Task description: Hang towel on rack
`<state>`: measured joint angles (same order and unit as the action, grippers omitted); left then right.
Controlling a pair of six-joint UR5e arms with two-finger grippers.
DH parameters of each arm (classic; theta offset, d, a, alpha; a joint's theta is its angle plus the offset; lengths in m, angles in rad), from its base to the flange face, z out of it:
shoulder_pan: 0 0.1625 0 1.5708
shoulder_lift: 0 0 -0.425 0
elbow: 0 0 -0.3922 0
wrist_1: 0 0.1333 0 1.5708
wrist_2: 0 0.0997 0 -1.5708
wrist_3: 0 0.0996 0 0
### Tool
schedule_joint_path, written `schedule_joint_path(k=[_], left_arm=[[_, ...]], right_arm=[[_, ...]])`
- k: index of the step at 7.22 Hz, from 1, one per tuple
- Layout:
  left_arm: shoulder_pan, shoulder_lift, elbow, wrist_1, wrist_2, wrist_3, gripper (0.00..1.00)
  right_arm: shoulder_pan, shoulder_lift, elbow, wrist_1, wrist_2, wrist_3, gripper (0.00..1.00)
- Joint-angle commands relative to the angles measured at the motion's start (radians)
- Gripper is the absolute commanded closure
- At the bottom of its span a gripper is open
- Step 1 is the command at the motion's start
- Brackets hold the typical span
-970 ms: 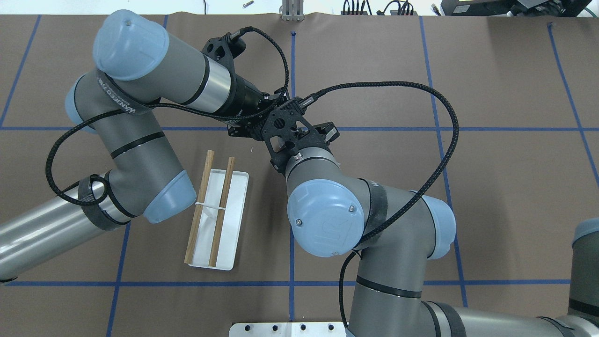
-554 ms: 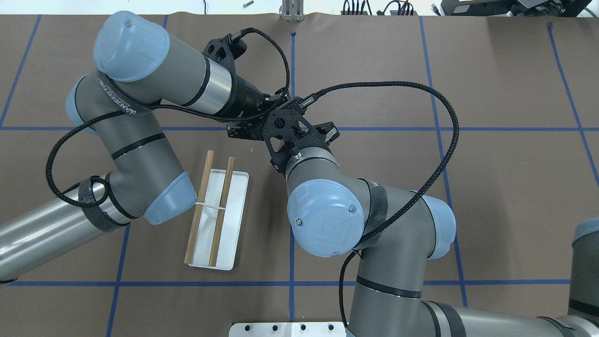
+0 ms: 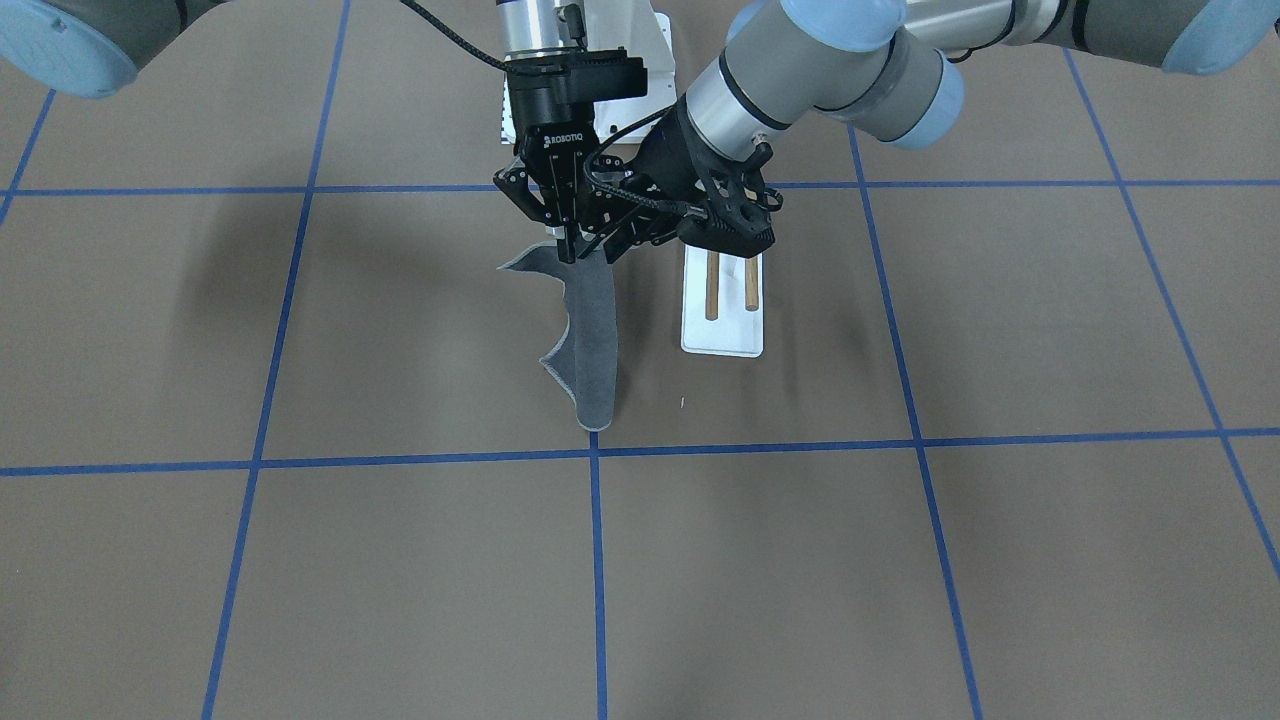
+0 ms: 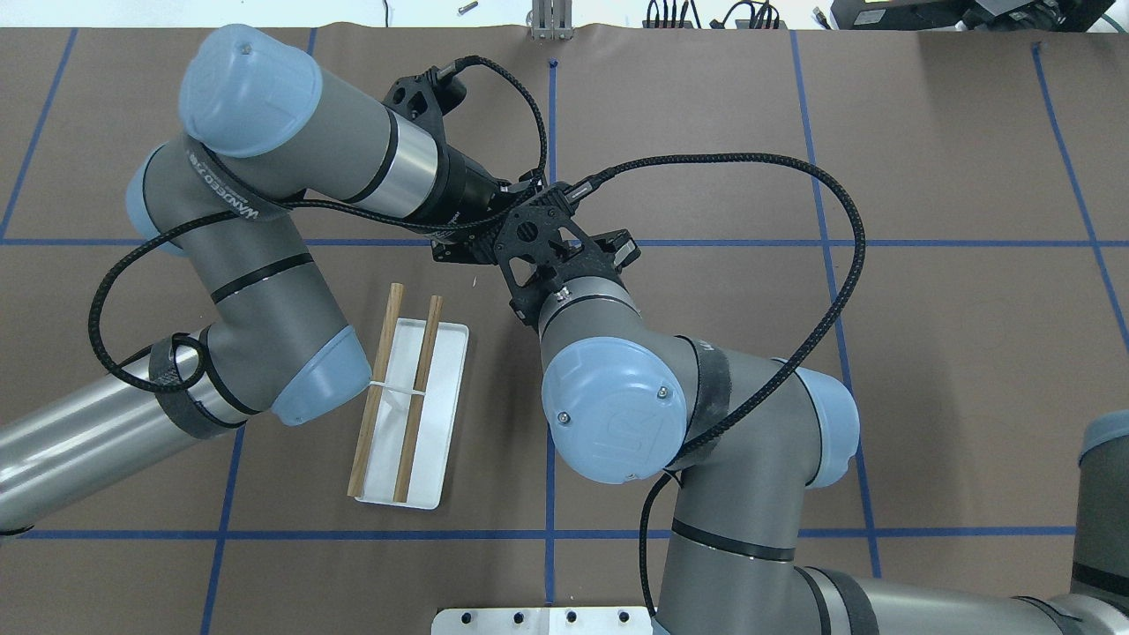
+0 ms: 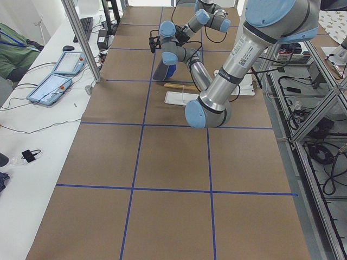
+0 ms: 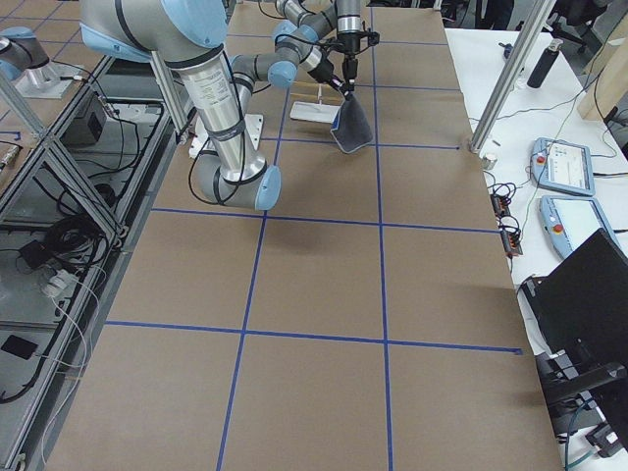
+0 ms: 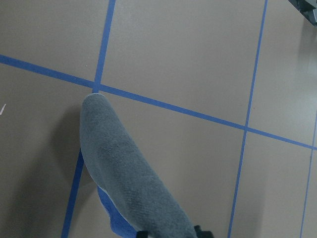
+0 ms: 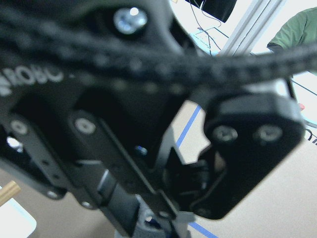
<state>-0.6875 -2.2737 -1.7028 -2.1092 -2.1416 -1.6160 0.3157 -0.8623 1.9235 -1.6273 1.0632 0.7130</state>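
Note:
The dark grey towel (image 3: 592, 345) hangs in a long fold from my right gripper, its lower tip at the table near a blue tape crossing. My right gripper (image 3: 568, 250) points down at a slant and is shut on the towel's top edge. My left gripper (image 3: 604, 244) comes in sideways beside it and is part open at the same edge. The left wrist view shows the towel (image 7: 124, 163) running out from between its fingers. The rack (image 4: 411, 399), two brown dowels over a white base plate, stands to the robot's left of the grippers. In the overhead view the towel is hidden under the wrists.
A white bolted pedestal (image 4: 538, 620) sits at the robot's base. The left wrist covers the near end of the rack (image 3: 722, 325) in the front-facing view. Blue tape lines grid the brown table. Tablets (image 5: 54, 86) lie on the side bench.
The left arm has shifted slightly to the right and towards the robot. The right arm and the rack have not moved.

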Motion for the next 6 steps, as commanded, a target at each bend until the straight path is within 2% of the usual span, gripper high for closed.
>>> schedule_joint_path(k=[1, 6], left_arm=[[0.000, -0.001, -0.001, -0.002, -0.001, -0.014, 1.00], [-0.001, 0.000, -0.009, -0.002, 0.000, -0.007, 1.00]], right_arm=[[0.000, 0.000, 0.000, 0.001, 0.000, 0.000, 1.00], [0.000, 0.002, 0.006, 0.004, -0.021, 0.009, 1.00]])
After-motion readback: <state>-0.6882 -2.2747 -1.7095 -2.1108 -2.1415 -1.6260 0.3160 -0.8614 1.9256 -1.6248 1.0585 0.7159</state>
